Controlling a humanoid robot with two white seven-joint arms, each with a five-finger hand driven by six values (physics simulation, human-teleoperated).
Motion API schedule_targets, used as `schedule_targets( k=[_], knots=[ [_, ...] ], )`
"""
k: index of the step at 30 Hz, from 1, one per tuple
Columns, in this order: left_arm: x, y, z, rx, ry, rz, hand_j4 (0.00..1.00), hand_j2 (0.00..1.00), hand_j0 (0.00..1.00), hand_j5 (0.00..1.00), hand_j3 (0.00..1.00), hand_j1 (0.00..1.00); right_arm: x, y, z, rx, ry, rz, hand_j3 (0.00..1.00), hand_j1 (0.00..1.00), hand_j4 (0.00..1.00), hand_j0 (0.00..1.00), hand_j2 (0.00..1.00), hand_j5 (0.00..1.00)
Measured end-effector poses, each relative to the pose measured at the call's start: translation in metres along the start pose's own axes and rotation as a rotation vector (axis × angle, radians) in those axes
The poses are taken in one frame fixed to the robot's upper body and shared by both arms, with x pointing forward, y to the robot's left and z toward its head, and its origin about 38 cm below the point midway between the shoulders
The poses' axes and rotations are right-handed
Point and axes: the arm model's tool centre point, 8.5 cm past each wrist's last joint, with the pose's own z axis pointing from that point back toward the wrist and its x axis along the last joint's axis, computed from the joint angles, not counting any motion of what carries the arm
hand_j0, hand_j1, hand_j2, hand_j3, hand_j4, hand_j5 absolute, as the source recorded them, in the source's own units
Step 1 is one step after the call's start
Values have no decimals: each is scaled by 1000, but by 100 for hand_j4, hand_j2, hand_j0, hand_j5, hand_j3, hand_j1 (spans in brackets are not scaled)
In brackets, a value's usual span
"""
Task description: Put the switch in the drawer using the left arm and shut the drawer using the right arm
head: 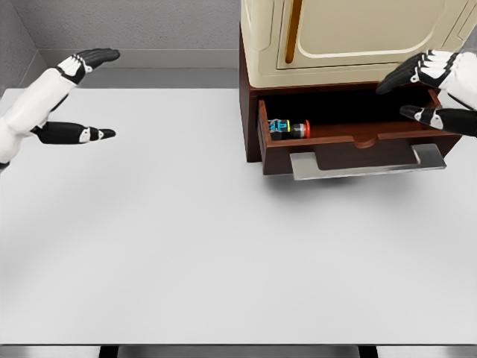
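The switch [288, 128], a small dark cylinder with a blue and yellow body and a red cap, lies on its side inside the open brown drawer [358, 143], at its left end. The drawer carries a flat grey handle [367, 165] along its front. My left hand [86, 93] hovers at the far left of the table, far from the drawer, with its fingers spread and empty. At the right edge my right hand [426, 89] hangs over the drawer's right end, its fingers spread and holding nothing.
The drawer belongs to a brown cabinet [249, 112] standing at the back right, with a cream appliance [350, 37] on top of it. A white table [186, 246] stretches in front, and a grey wall [134, 30] rises behind.
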Motion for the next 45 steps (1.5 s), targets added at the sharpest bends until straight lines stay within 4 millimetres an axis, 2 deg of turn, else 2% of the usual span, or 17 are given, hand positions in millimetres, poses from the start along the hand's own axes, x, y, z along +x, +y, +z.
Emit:
schedule_targets(
  k=[8,11,16,19,25,26,31,33,37,40,45],
  knots=[
    [-3,2,2,5,9,-3,100,100,100,100,100,100,1,-12,-2,102,1,56,66,66,66,66,66,66],
    [-3,2,2,5,10,-2,100,100,100,100,100,100,0,-15,3,154,19,77,69,69,69,69,69,69],
    [-2,2,1,6,8,-3,100,100,100,100,100,100,-2,-24,11,202,46,110,68,68,68,68,68,68],
    [-2,4,1,10,8,-5,100,100,100,100,100,100,0,-45,7,198,45,171,67,67,67,67,67,67],
    [-1,4,1,12,4,-6,100,100,100,100,100,100,1,-45,8,268,53,193,66,66,66,66,66,66],
    [-2,-1,5,3,13,3,100,100,100,100,100,100,2,-49,7,272,52,205,65,65,65,65,65,65],
    [-5,-11,13,-15,33,17,100,100,100,100,100,100,-1,-33,9,342,57,193,64,64,64,64,64,64],
    [-5,-11,14,-14,36,17,100,100,100,100,100,100,0,-35,6,350,51,207,63,63,63,63,63,63],
    [-6,-9,15,-10,39,15,100,100,100,100,100,100,-3,-10,11,418,52,176,61,61,61,61,61,61],
    [-6,-8,15,-6,40,15,100,100,100,100,100,100,-5,2,15,461,56,178,61,61,61,61,61,61],
    [-6,-7,15,-3,40,16,100,100,100,100,100,100,-7,2,26,500,83,195,61,61,61,61,61,61]
  ],
)
